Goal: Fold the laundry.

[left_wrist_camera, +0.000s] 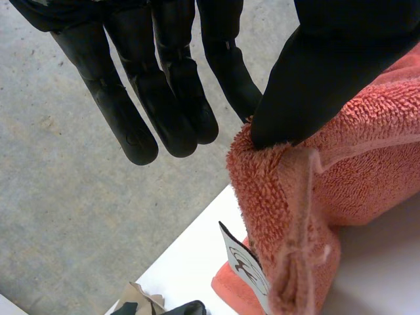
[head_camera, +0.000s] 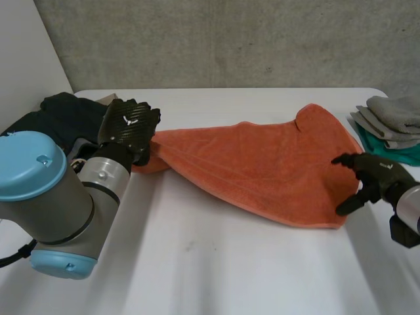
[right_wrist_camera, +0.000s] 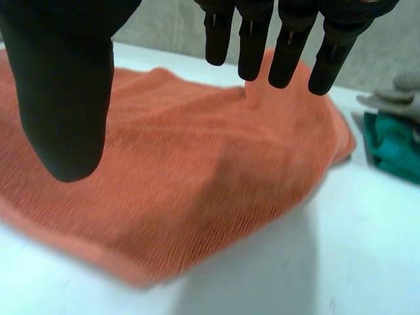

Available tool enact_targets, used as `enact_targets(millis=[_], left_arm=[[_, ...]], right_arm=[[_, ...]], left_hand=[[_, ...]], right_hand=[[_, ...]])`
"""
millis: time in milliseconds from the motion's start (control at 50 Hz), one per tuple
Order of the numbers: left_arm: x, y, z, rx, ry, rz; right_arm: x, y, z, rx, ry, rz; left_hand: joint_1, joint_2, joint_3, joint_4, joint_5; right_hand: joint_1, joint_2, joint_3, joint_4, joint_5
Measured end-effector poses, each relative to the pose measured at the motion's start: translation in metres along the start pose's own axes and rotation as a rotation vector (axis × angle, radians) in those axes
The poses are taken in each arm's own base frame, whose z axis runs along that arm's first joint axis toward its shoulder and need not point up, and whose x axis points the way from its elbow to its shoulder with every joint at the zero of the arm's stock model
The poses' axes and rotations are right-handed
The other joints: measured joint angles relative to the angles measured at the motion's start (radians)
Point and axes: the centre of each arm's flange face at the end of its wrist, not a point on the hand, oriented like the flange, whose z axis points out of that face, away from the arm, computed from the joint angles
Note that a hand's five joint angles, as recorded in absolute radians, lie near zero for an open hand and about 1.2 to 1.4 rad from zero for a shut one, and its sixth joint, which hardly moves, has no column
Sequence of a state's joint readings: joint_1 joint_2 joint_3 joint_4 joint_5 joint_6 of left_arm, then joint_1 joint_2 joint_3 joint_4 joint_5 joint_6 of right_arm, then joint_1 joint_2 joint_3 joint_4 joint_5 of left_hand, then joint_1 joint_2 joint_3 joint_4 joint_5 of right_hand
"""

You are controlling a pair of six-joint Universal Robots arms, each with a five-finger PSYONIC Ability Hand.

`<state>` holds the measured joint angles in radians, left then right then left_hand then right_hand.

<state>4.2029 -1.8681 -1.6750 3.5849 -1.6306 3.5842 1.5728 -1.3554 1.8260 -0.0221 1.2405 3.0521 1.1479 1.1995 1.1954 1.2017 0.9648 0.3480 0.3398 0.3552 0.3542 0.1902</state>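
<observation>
White bench (head_camera: 197,262), orange towel (head_camera: 262,164) spread. Left hand (left_wrist_camera: 315,79) pinches a corner; left wrist view adds a white tag (left_wrist_camera: 244,266) there. Right hand (right_wrist_camera: 65,98) released above the opposite edge.

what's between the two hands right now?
Head view: the orange towel stretches from the left hand to the right hand; nothing else lies between them.

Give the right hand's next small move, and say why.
Probably lower the right hand and pinch the near corner of the orange terry towel beneath it. That hand hangs open above the cloth, holding nothing, while the left hand pinches the opposite end, raised off the white table.
</observation>
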Motion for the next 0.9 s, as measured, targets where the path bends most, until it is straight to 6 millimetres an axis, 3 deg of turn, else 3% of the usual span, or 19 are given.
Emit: enact_targets(millis=[100, 400, 500, 540, 660, 720, 780, 800, 880, 900], left_arm=[[-0.001, 0.000, 0.001, 0.000, -0.001, -0.011], [-0.005, 0.000, 0.002, -0.002, -0.010, -0.012], [-0.006, -0.002, 0.001, 0.002, -0.013, -0.013], [-0.006, -0.003, 0.001, 0.005, -0.014, -0.015], [-0.012, -0.016, -0.004, 0.030, -0.025, -0.032], [-0.020, -0.031, -0.012, 0.046, -0.033, -0.041], [-0.030, -0.051, -0.024, 0.063, -0.040, -0.046], [-0.034, -0.059, -0.029, 0.071, -0.044, -0.047], [-0.049, -0.088, -0.049, 0.098, -0.056, -0.050], [-0.050, -0.091, -0.051, 0.100, -0.056, -0.050]], right_arm=[[-0.003, 0.016, 0.000, -0.028, -0.011, -0.030], [0.000, 0.049, 0.024, -0.075, -0.014, -0.179], [0.003, 0.050, 0.031, -0.049, -0.004, -0.217], [0.004, 0.048, 0.033, -0.032, 0.001, -0.226], [0.010, 0.026, 0.039, 0.063, 0.030, -0.262], [0.012, -0.007, 0.031, 0.150, 0.054, -0.320], [0.008, -0.051, 0.008, 0.234, 0.083, -0.427], [0.008, -0.056, 0.005, 0.241, 0.086, -0.439], [-0.004, -0.117, -0.044, 0.296, 0.125, -0.628], [-0.005, -0.121, -0.048, 0.296, 0.128, -0.642]], left_hand=[[0.000, 0.000, 0.000, 0.000, 0.000], [0.000, 0.000, 0.000, 0.000, 0.000], [0.000, 0.000, 0.000, 0.000, 0.000], [0.000, 0.000, 0.000, 0.000, 0.000], [0.000, 0.000, 0.000, 0.000, 0.000], [0.000, 0.000, 0.000, 0.000, 0.000], [0.000, 0.000, 0.000, 0.000, 0.000], [0.000, 0.000, 0.000, 0.000, 0.000], [0.000, 0.000, 0.000, 0.000, 0.000], [0.000, 0.000, 0.000, 0.000, 0.000]], right_hand=[[0.048, 0.033, 0.045, 0.047, 0.048], [0.197, 0.207, 0.197, 0.198, 0.191], [0.712, 0.767, 0.738, 0.730, 0.715], [0.749, 0.833, 0.810, 0.811, 0.789], [0.749, 0.843, 0.836, 0.842, 0.805], [0.749, 0.844, 0.836, 0.843, 0.805], [0.749, 0.846, 0.836, 0.843, 0.805], [0.749, 0.846, 0.836, 0.843, 0.806], [0.749, 0.847, 0.836, 0.845, 0.816], [0.749, 0.847, 0.836, 0.845, 0.817]])
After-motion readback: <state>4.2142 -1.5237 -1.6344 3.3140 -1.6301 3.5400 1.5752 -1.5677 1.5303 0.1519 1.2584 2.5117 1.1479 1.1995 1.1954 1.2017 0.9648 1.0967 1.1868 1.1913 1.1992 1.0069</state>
